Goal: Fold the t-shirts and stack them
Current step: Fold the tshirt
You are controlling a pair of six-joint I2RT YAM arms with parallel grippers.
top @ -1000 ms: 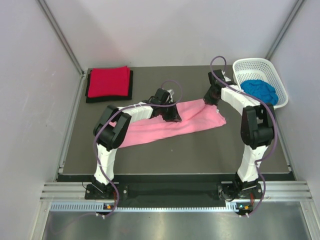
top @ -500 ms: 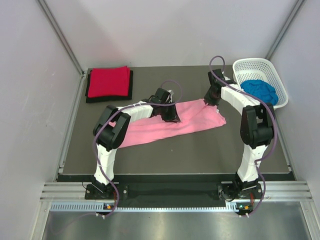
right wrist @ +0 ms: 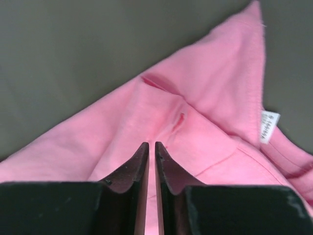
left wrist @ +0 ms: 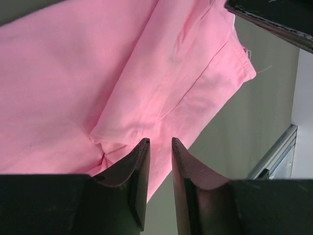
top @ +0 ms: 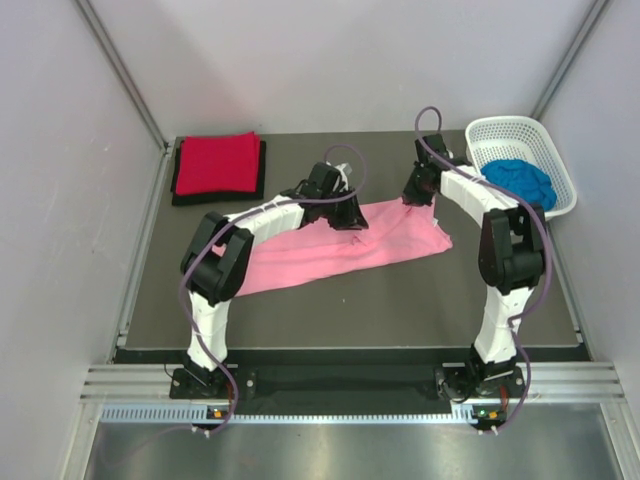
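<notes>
We see one container here: a white lattice basket at the far right corner of the dark surface. In it lies the blue t-shirt, bunched up and unfolded, filling most of the basket's floor. We make out nothing else inside.

At the far left corner the red t-shirt lies folded square on top of the folded black t-shirt, whose edges show along the red one's near and right sides.

The pink t-shirt lies stretched across the middle of the surface, running from near left to far right, well apart from both the stack and the basket.

The left tool is over the shirt near its middle. Its jaws are drawn almost together, leaving a narrow slit. The cloth puckers just beside one finger, but we cannot tell whether any of it is pinched.

The right tool is at the shirt's far right corner, its jaws closed to a hairline gap on a raised ridge of pink cloth. A small white label shows at the hem nearby.
</notes>
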